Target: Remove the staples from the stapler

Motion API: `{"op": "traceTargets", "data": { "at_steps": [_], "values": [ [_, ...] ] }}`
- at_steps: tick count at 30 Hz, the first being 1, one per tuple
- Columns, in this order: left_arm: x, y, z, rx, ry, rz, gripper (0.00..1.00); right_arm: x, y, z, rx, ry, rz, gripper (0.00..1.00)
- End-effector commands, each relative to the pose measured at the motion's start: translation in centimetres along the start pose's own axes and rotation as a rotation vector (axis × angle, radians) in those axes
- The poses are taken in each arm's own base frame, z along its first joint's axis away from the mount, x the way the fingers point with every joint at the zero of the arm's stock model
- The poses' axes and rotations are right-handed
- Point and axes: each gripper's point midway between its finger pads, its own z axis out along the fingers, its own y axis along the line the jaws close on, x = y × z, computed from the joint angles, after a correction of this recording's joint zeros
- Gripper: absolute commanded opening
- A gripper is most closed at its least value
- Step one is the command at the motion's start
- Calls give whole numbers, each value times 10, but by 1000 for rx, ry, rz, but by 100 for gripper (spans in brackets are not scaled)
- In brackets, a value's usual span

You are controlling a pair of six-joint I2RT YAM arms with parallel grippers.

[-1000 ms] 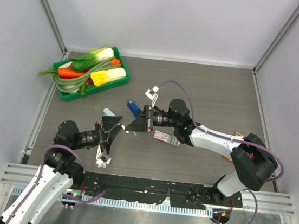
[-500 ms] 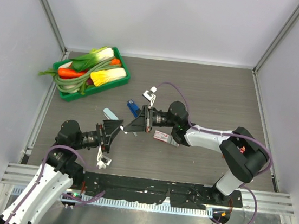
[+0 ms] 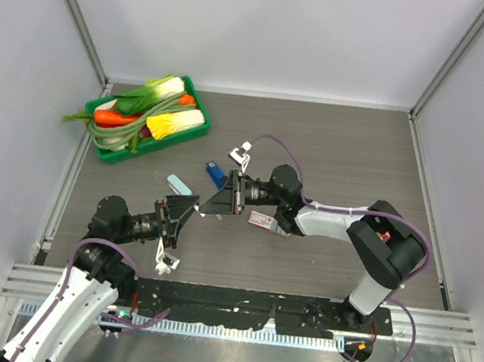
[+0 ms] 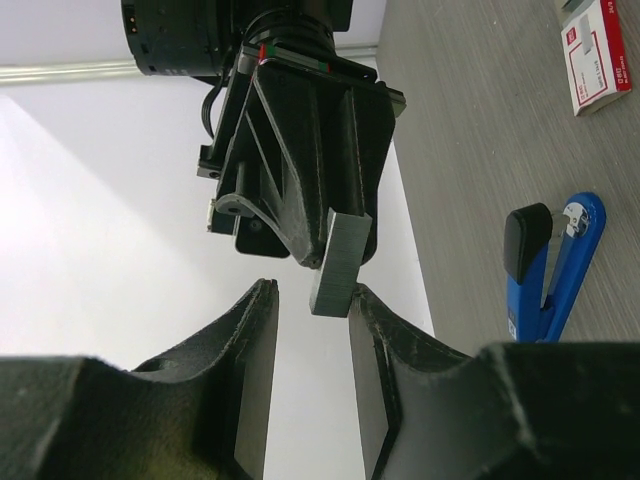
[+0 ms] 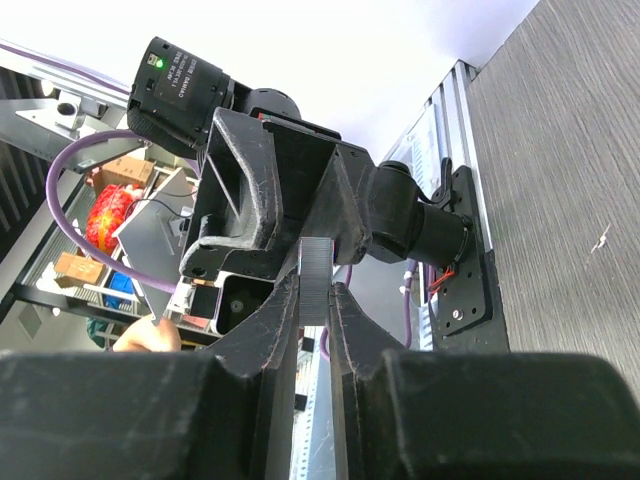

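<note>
My right gripper [image 5: 314,290] is shut on the staples [image 5: 315,262], a short grey strip held in mid-air above the table and sticking out past its tips. Seen from above, my left gripper [image 3: 187,209] faces my right gripper [image 3: 220,203] tip to tip, with the staples [image 3: 205,214] between them. In the left wrist view the free end of the staples [image 4: 338,262] sits just inside my left gripper [image 4: 312,292], against the right fingertip [image 4: 372,312], with a gap to the other finger. The blue stapler [image 3: 215,174] lies open on the table just beyond the grippers.
A white and red staple box [image 3: 263,220] lies under the right arm. A green tray [image 3: 113,153] of vegetables stands at the back left. A small pale blue piece [image 3: 174,181] lies near the left gripper. The blue stapler [image 4: 555,265] lies right of the jaws.
My left gripper's jaws have narrowed around the end of the strip. The right gripper keeps its hold, and its arm's elbow has shifted slightly left.
</note>
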Motion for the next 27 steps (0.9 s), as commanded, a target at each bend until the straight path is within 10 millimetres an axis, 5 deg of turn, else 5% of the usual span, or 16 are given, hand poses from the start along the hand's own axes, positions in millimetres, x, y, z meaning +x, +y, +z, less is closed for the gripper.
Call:
{"op": "traceTargets", "data": {
  "at_steps": [1, 16, 21, 27],
  "values": [
    [-6, 2, 1, -11, -29, 24, 38, -5, 8, 2, -36, 1, -32, 1],
    [-13, -12, -1, 29, -50, 48, 33, -11, 8, 2, -57, -22, -18, 1],
    [-10, -13, 0, 39, -44, 44, 10, -9, 6, 2, -62, -19, -13, 1],
    [-3, -22, -1, 88, -5, -8, 1, -13, -4, -2, 12, -22, -67, 8]
  ]
}}
